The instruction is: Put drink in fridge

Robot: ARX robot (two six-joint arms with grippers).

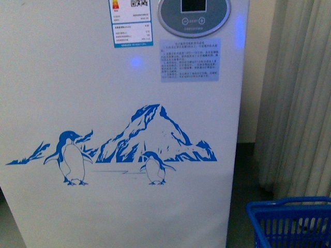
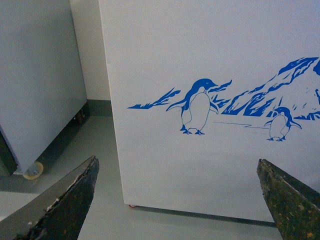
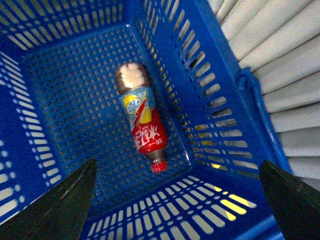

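The bottle (image 3: 142, 125) lies on its side inside the basket (image 3: 210, 75). Over the basket the right claw (image 3: 177, 164) gapes, holding nothing. The left claw (image 2: 177, 161) gapes too, probably holding nothing, facing the fridge (image 2: 200, 60).

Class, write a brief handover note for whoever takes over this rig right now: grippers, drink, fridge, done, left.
Left gripper: open, empty, facing the fridge front.
Right gripper: open, empty, over the blue basket.
Drink bottle: lying on its side on the basket floor, ungrasped.
Done: nothing yet.
Left: grasp the bottle, carry it to the fridge, put it inside; its lid is out of view.
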